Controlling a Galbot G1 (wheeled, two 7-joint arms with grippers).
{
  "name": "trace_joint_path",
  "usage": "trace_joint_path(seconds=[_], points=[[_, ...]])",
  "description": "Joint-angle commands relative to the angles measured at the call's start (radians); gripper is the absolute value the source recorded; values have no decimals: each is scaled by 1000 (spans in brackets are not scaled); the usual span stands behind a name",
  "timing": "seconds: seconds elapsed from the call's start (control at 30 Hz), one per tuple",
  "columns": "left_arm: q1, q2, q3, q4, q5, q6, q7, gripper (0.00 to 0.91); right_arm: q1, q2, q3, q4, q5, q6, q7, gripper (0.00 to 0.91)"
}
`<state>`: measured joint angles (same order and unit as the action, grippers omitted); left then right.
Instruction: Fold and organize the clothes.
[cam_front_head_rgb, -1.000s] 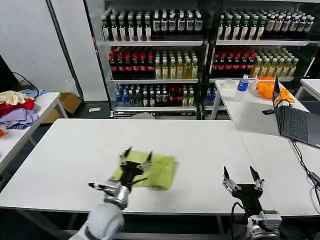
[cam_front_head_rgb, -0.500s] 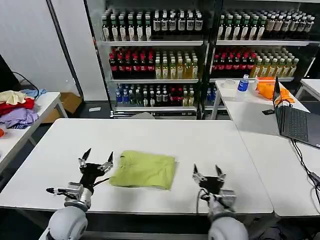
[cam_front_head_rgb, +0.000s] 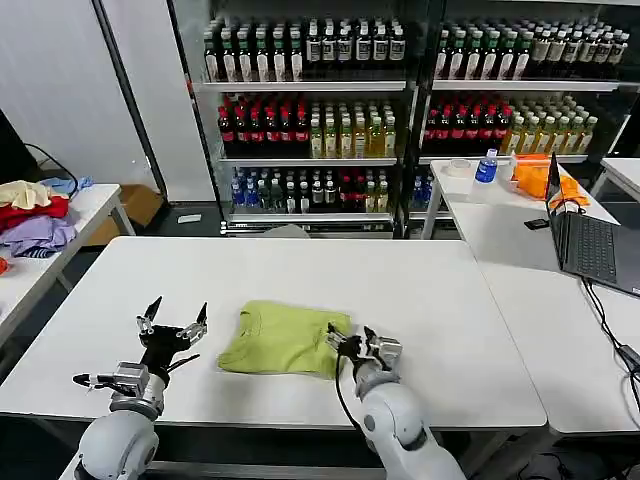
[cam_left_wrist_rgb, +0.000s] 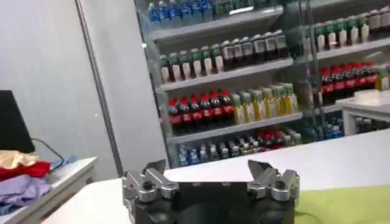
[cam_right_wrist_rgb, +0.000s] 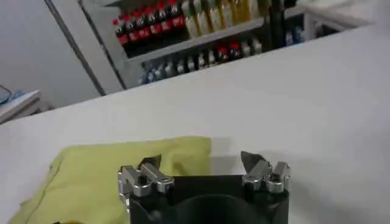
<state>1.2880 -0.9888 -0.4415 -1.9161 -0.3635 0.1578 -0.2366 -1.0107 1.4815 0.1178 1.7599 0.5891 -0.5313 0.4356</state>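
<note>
Reaching for the right edge of the shirt (cam_front_head_rgb: 288, 338), folded near the table (cam_front_head_rgb: 420, 290) front, we keep the right gripper (cam_front_head_rgb: 362, 342) wide open, empty, low over that edge; the left gripper (cam_front_head_rgb: 172, 324) waits open, empty, beside it. We should pinch all layers together.

The lime T-shirt (cam_front_head_rgb: 286, 339) is soft matt cloth, lying in smooth folds with a few faint creases. Under it, the white table (cam_front_head_rgb: 420, 290) has a smooth, matt top. The left gripper (cam_front_head_rgb: 172, 321), at the shirt's nine o'clock, and the right gripper (cam_front_head_rgb: 353, 340), at its four o'clock, have matt black bodies with bare silvery metal at the finger joints. Behind, the bottles (cam_front_head_rgb: 300, 130) look glossy.
</note>
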Motion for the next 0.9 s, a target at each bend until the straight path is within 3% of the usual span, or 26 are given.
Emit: trace_joint_path(seconds=[0.03, 0.3, 0.47, 0.9], points=[[6, 12, -24, 6, -2, -2, 2, 907, 159, 36, -53, -151, 196, -47, 48, 30], [5, 4, -21, 5, -6, 28, 5, 907, 160, 15, -46, -153, 204, -46, 47, 0], [-2, -2, -12, 6, -4, 31, 6, 907, 184, -27, -29, -173, 157, -33, 24, 0], [-12, -5, -6, 10, -1, 35, 9, 907, 271, -135, 19, -298, -44, -30, -110, 0]])
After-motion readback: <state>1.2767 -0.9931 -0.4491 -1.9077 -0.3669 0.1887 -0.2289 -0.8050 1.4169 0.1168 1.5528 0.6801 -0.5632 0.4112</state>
